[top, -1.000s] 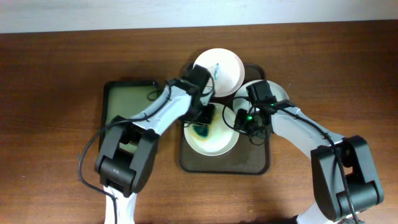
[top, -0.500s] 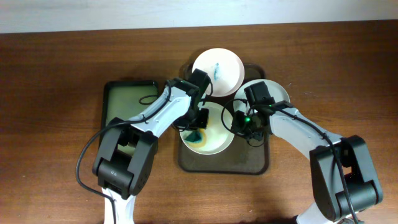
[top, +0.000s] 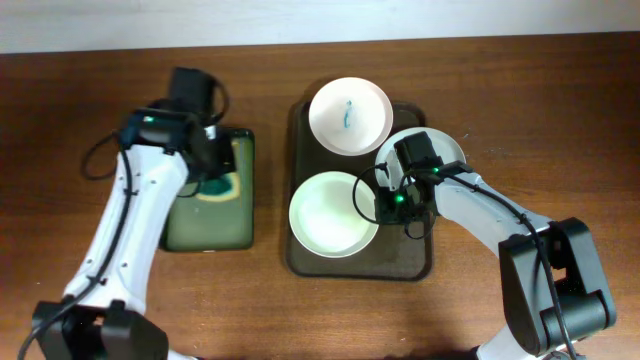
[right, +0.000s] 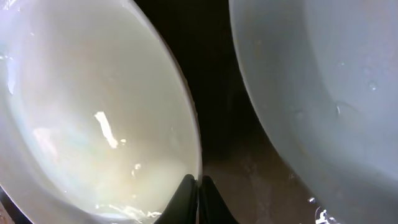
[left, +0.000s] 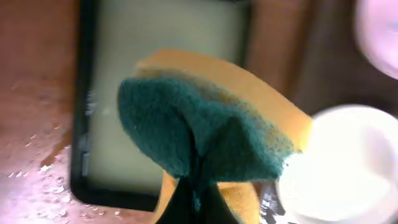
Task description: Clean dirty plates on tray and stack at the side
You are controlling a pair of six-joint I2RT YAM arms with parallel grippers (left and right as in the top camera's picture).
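Three white plates sit on the dark tray. The back plate has a teal smear. The front plate looks clean, also in the right wrist view. The right plate is partly under my right arm; it also shows in the right wrist view. My right gripper is shut on the front plate's right rim. My left gripper is shut on a yellow and green sponge above the small green-lined tray.
The small black-rimmed green-lined tray lies left of the dark tray on the brown wooden table. Water drops lie on the table by its edge in the left wrist view. A white wall edge runs along the back.
My left gripper has moved with the sponge from the front plate leftward to over the small tray. The sponge is no longer on the front plate. My right gripper has stayed put.
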